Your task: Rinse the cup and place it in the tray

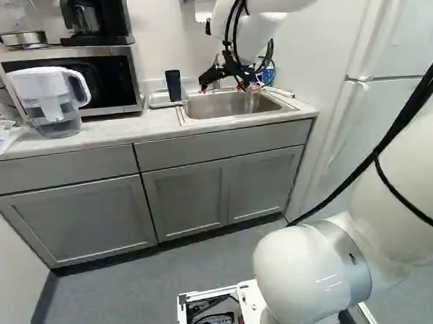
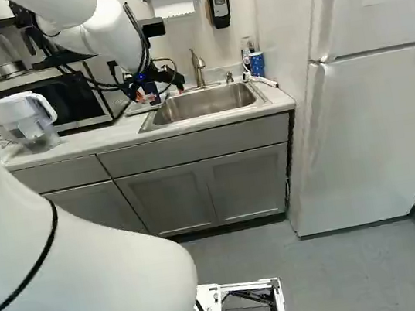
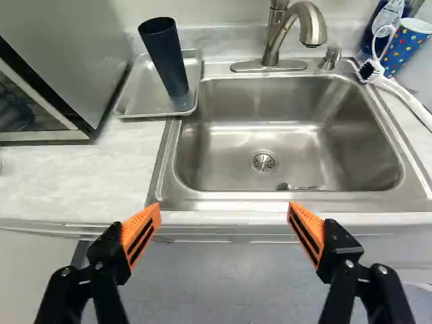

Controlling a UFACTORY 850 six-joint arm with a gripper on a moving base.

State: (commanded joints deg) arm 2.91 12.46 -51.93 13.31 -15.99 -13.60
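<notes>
The claw (image 3: 224, 206) is wide and empty. The cup (image 3: 164, 57) stands in the tray (image 3: 143, 94), near its edge by the sink (image 3: 324, 162). Maybe it's rinsed; next, the claw should back away.

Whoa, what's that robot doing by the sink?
The white robot arm is reaching toward the sink, but its gripper is open and holding nothing. The dark blue cup stands, open end up, in the metal tray beside the sink, where it's meant to end up. No water is running from the faucet, and I can't tell from this whether the cup has been rinsed.
</notes>
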